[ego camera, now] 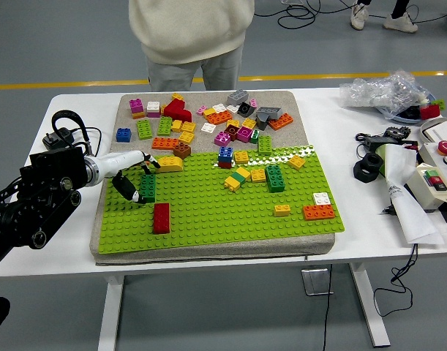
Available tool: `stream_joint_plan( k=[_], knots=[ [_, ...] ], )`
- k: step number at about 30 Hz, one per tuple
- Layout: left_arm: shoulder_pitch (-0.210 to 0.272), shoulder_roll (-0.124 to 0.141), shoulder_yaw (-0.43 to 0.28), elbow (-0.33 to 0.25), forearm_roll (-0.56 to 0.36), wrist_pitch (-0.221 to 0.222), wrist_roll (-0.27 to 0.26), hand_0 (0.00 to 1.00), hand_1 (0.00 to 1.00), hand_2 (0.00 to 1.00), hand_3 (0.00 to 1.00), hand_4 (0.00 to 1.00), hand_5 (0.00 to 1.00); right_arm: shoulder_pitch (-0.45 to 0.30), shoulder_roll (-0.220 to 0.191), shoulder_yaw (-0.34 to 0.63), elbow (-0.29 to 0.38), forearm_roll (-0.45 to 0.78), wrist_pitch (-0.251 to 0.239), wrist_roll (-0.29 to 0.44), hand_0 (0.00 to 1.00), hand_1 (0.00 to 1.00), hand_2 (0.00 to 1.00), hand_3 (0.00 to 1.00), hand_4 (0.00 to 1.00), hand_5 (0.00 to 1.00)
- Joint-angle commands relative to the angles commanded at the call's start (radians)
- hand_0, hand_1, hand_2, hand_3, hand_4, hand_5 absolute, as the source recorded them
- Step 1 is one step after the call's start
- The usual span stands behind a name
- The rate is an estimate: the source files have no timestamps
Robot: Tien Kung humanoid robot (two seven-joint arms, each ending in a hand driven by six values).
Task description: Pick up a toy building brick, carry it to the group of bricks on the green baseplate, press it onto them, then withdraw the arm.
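Table edge, white and bare (208,263), is running along the bottom of the view, and on it a grey fabric mat (106,245) is carrying a bright green studded plastic baseplate (208,212). Nearest on that plate, a red rectangular toy brick (161,218) is standing alone toward the left. Just beyond it, the robot's left hand (135,178), white-cased with dark fingers, is reaching in from the left edge at the end of a black arm (33,205) that is lying low and nearly level over the table. Its fingers (124,186) are curling down and closing around a dark green rectangular brick (148,188), which is sitting on the baseplate near its left side, with the thumb side arching over the brick's top. Directly behind the hand a yellow curved brick (170,164) is resting at the plate's far left edge. Further right, a small group of yellow, green and blue bricks (249,172) is standing near the plate's middle, and an orange brick (319,212) with a white one beside it is lying toward the right edge. Beyond the green plate, a loose heap of mixed coloured bricks (208,121) is spreading over the mat's bare far half. At the table's far side a person in a cream sweater (190,29) is standing, hands out of sight.
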Motion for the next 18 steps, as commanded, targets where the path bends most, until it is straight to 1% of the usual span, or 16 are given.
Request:
stream_joint_plan(
  k=[4,7,8,14,15,18],
  knots=[
    [0.004,-0.001,-0.001,0.001,-0.004,0.006,-0.001,0.925,0.902,0.741,0.855,0.913,0.062,-0.001,0.0,0.0,0.0,0.0,0.0,0.0,0.774,0.704,0.747,0.765,0.998,0.771],
    [0.006,-0.002,-0.006,-0.001,-0.013,0.019,-0.001,0.925,0.902,0.741,0.855,0.913,0.062,-0.001,0.0,0.0,0.0,0.001,0.0,-0.001,0.774,0.704,0.747,0.765,0.998,0.771],
    [0.006,-0.002,-0.006,-0.001,-0.014,0.02,-0.001,0.872,0.854,0.66,0.808,0.825,0.013,-0.001,0.0,0.0,0.0,0.001,0.0,-0.001,0.776,0.704,0.747,0.765,0.998,0.771],
    [0.01,-0.005,-0.01,-0.003,-0.038,0.046,0.001,0.872,0.854,0.66,0.808,0.825,0.013,0.0,0.0,0.0,0.0,0.004,-0.001,-0.001,0.776,0.704,0.747,0.765,0.998,0.771],
    [0.01,-0.005,-0.01,-0.003,-0.039,0.047,0.0,0.808,0.809,0.568,0.706,0.632,0.002,0.001,0.001,0.0,0.0,0.004,-0.001,-0.001,0.775,0.704,0.747,0.765,0.998,0.771],
    [0.013,-0.007,-0.01,-0.001,-0.044,0.049,0.0,0.808,0.809,0.568,0.706,0.632,0.002,0.001,0.001,0.0,0.0,0.004,-0.001,-0.001,0.775,0.704,0.747,0.765,0.998,0.771]
  ],
)
